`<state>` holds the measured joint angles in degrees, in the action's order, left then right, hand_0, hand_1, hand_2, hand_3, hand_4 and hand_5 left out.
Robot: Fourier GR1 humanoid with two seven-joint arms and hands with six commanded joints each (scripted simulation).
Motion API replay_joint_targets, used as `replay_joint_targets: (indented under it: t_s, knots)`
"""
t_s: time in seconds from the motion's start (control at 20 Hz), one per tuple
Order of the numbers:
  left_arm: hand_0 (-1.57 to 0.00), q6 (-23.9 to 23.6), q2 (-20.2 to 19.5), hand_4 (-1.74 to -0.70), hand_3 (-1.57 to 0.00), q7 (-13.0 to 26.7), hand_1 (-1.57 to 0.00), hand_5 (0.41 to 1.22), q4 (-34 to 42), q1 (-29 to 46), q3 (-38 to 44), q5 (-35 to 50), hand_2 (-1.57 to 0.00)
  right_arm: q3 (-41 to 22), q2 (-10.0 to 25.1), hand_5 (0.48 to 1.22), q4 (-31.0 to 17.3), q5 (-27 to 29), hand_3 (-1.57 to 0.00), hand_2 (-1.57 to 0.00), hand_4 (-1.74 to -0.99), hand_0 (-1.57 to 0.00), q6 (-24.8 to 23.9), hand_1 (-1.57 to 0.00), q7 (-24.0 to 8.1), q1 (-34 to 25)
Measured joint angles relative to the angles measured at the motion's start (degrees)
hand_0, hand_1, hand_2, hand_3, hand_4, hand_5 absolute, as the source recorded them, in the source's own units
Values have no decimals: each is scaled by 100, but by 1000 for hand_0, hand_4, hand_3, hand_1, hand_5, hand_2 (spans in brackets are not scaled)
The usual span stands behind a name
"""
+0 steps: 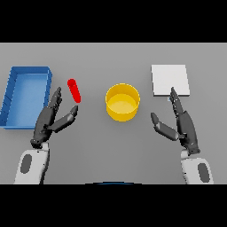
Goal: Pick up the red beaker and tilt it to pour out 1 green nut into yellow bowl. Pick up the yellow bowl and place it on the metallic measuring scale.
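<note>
We see both hands low on the grey table (pixel 88 142), nothing held in either. Left hand (pixel 48 122): fingers (pixel 55 99) straight and spread, thumb (pixel 68 116) splayed out to the side, released, gripping nothing. Right hand (pixel 184 126): same pose mirrored, fingers (pixel 175 101) straight, thumb (pixel 160 126) out, released.

The red beaker (pixel 74 90) lies tilted on the table just past the left hand, sitting beyond the gap between fingers and thumb. Its lower end is near the thumb tip; we can't tell if they touch. It's not enclosed by the fingers.

The yellow bowl (pixel 123 103) stands upright between the two hands, slightly farther out, well apart from both. We can't make out a nut inside it.

The right fingertips reach up to the near edge of the pale square scale (pixel 170 79); contact is unclear. The scale lies far right, apart from the bowl.

A blue bin (pixel 13 95) sits far left, beside the left hand.
</note>
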<state>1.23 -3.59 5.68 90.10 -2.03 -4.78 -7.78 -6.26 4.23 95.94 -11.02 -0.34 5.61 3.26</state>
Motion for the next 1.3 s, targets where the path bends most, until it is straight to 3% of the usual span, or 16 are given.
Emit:
replay_joint_targets:
  t_s: [0.2, 0.45, 0.75, 1.0, 1.2, 1.3]
  knots:
    - [1, 50, -112, -1176, 1, -190, 1, 640, -902, -701, 245, 22, 1, 112, 70, 627, -45, 118, 1, 1, -1225, 1, 45, 1, 56, -12]
    - [1, 148, -101, -1197, 1, -733, 1, 646, -1893, -1375, 389, 22, 1, 35, 9, 626, -17, 22, 1, 1, -1218, 1, 0, 1, 61, 2]
    - [1, -104, -39, -1196, 1, -691, 1, 664, -2735, -2085, 419, -268, 1, 97, -2, 634, -3, 131, 1, 1, -1233, 1, 17, 1, -76, -38]
    - [1, -244, -6, -1228, 1, -921, 1, 687, -3349, -2541, 610, -256, 1, 85, 47, 642, 101, 123, 1, 1, -1242, 1, 49, 1, -46, 55]
    - [1, -292, 134, -1303, 1, -1498, 1, 719, -3930, -2833, 910, -19, -6, 117, 55, 646, 134, 170, 1, 1, -1246, 1, 54, 1, -46, 85]
    - [-81, -295, 197, -1364, -133, -1701, -94, 761, -4198, -2922, 1024, 64, -157, 182, 85, 645, 74, 226, 1, 1, -1242, 1, 59, 1, -121, 19]
